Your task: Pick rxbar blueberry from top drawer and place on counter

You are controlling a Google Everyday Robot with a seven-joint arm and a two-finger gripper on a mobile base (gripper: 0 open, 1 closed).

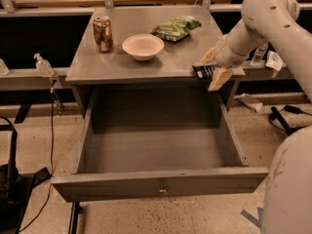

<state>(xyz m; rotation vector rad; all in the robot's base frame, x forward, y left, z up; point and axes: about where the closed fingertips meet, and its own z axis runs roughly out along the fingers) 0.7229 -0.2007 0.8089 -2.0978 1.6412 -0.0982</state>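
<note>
One gripper (210,72) sits at the counter's (122,68) front right corner, at the end of the white arm (265,18) coming in from the upper right. Its two tan fingers (219,78) are open wide around the rxbar blueberry (200,71), one finger behind the bar and one in front, past the counter's front edge. The bar is a dark wrapper with white print, lying roughly flat at counter height; its left end sticks out of the gripper over the counter's front edge. It rests on the surface and is not held. Top drawer (122,185) is pulled fully out below and in front of the counter, with a small keyhole (162,190) at the middle of its front panel; the bar is well above and behind the drawer's right wall. Farther back on the counter are a can (103,33) at left, a bowl (143,46) in the middle, and a green chip bag (175,27) behind the bowl, all well apart from the gripper.
</note>
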